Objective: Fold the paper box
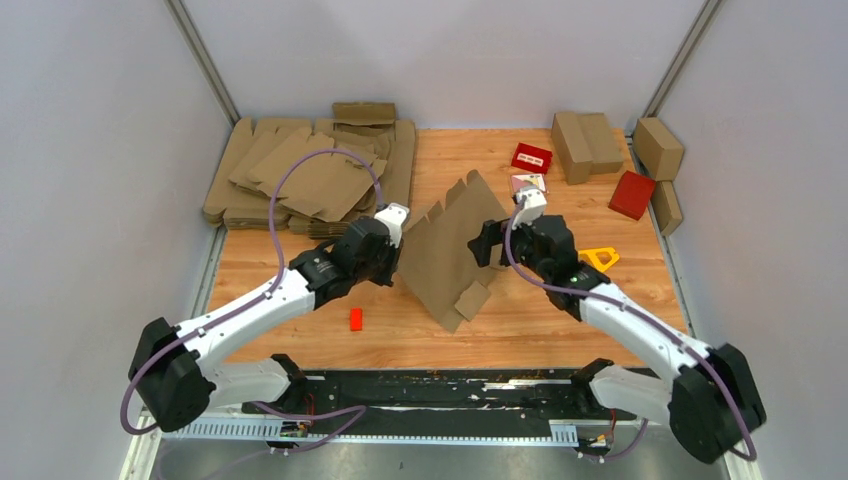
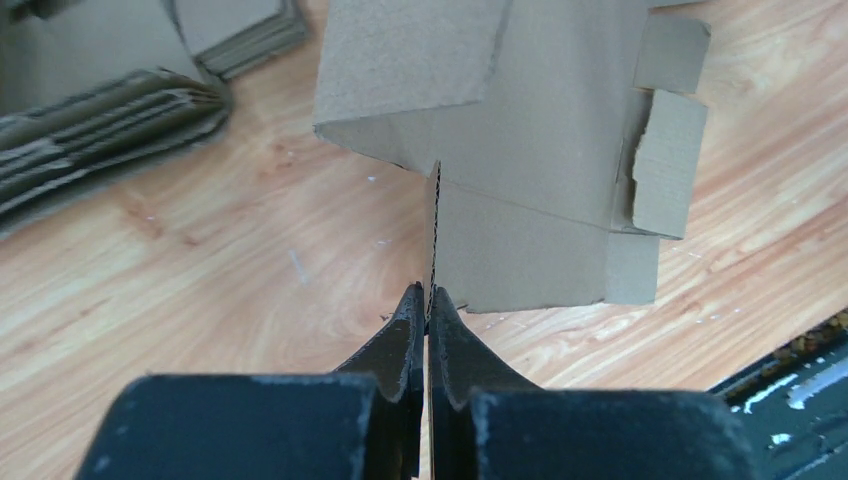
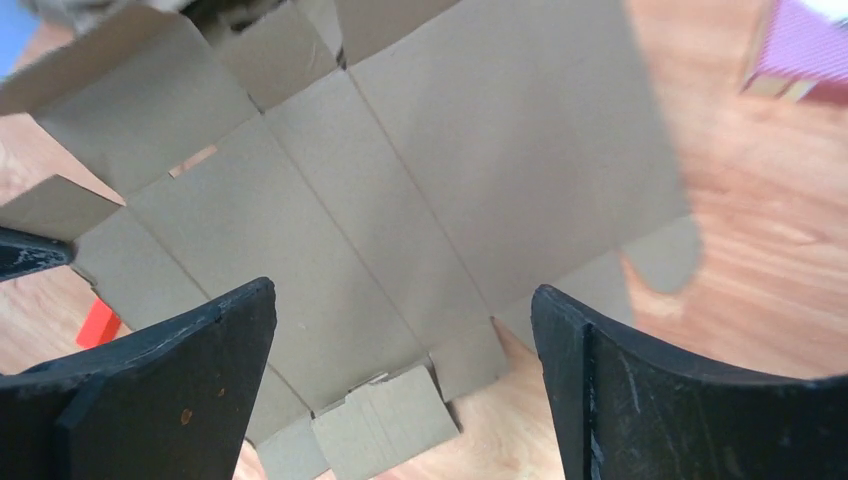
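**Grippers.** Two.
- The left gripper [image 1: 399, 264] [image 2: 428, 300] has its fingers pressed together on one cut edge of the paper box [image 1: 450, 255] [image 2: 530, 130] [image 3: 420, 180]. The cardboard runs edge-on straight out from the fingertips.
- The right gripper [image 1: 487, 243] [image 3: 402, 298] has its fingers spread wide. The sheet's creased face lies ahead of them, and neither finger is seen touching it.

**Task item.** One flat cut-out sheet, unfolded, stands tilted between the two grippers. Its flaps jut from the upper and lower edges. The views do not show whether its lowest corner rests on the table [image 1: 560, 320].

**Other items, counted.**
- One stack of flat sheets [image 1: 300, 175] [image 2: 90, 130] lies beyond the left gripper and to its outer side.
- Four folded brown cartons [image 1: 585, 143], as far as can be made out, lie beyond the right gripper towards the far right corner.
- Two red boxes [image 1: 631, 193] and one white and pink box lie among the cartons. The nearest one is partly hidden behind the right wrist.
- One yellow triangular frame [image 1: 600, 258] lies just outside the right wrist.
- One small red piece [image 1: 356, 319] lies on the near side of the left gripper.

**Edges and room.** Bare wood lies below both grippers and back to the black strip at the near table edge. The walls stand well apart from either gripper. The stack crowds the far side behind the left gripper.
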`<state>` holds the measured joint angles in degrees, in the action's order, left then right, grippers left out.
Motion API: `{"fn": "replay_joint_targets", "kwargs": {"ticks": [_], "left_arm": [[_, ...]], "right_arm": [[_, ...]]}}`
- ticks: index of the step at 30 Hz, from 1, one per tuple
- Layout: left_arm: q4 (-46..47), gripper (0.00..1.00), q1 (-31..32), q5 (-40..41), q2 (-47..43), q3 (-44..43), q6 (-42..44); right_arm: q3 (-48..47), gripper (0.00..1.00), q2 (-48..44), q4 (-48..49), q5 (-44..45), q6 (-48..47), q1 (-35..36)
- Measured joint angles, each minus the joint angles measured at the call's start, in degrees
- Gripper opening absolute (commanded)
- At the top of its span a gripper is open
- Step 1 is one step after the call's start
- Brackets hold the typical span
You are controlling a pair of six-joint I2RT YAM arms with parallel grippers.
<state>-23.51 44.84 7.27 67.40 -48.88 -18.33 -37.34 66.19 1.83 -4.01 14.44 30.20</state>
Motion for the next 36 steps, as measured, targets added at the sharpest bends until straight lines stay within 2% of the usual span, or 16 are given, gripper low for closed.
{"fn": "replay_joint_targets", "kwargs": {"ticks": [5, 10, 13, 18, 21, 28, 36], "left_arm": [[-0.61, 0.00, 0.15, 4.33, -0.59, -1.22, 4.87], [-0.52, 0.00, 0.52, 7.02, -1.68, -1.22, 8.66], [-0.33, 0.00, 1.60, 7.65, -2.80, -1.22, 9.70], [-2.12, 0.00, 2.45, 7.87, -3.50, -2.25, 10.19], [-3.78, 0.00, 2.56, 8.41, -3.45, -4.33, 11.23], [-6.40, 0.00, 3.96, 9.84, -2.75, -8.50, 14.91], [-9.55, 0.00, 4.26, 9.31, -1.62, -10.97, 19.89]], "right_arm": [[5.81, 1.00, -8.83, 8.41, 6.75, -0.87, 0.00], [7.96, 1.00, -7.23, 11.37, 8.61, -1.51, -1.05], [7.17, 1.00, -4.57, 11.06, 3.54, -1.27, -4.63], [0.50, 1.00, 4.74, 11.08, -15.28, 2.12, -17.44], [-1.95, 1.00, 8.04, 11.56, -21.07, 2.29, -21.38], [-6.47, 1.00, 14.43, 14.53, -26.36, -1.92, -22.10], [-2.16, 1.00, 19.69, 30.77, -29.75, -2.78, -24.13]]}}
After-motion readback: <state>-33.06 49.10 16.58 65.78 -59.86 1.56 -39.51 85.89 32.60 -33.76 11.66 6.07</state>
